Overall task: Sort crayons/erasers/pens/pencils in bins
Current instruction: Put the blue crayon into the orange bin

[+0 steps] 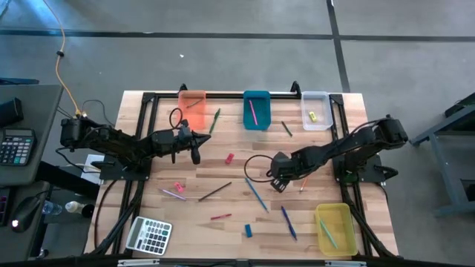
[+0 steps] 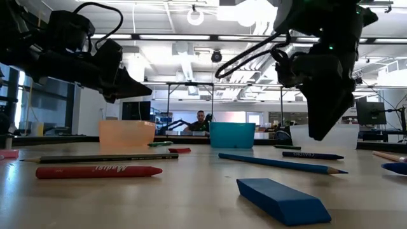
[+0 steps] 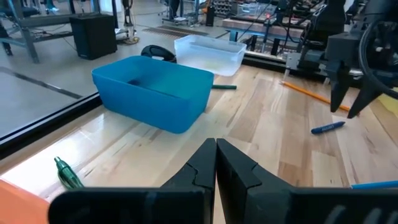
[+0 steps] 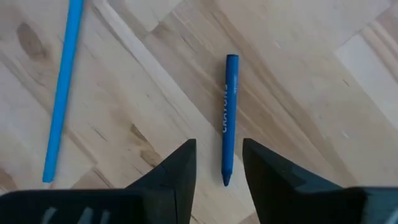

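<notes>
The right end effector is hovering with its fingers parted, empty, directly above a dark blue crayon lying flat on the surface, bare wood on both sides. A light blue pencil is lying well apart from that crayon. The left end effector is hanging closed and empty near the orange bin.

Light: bright overhead ceiling lamps | Glare: desk far edge | Blur: near eraser soft
</notes>
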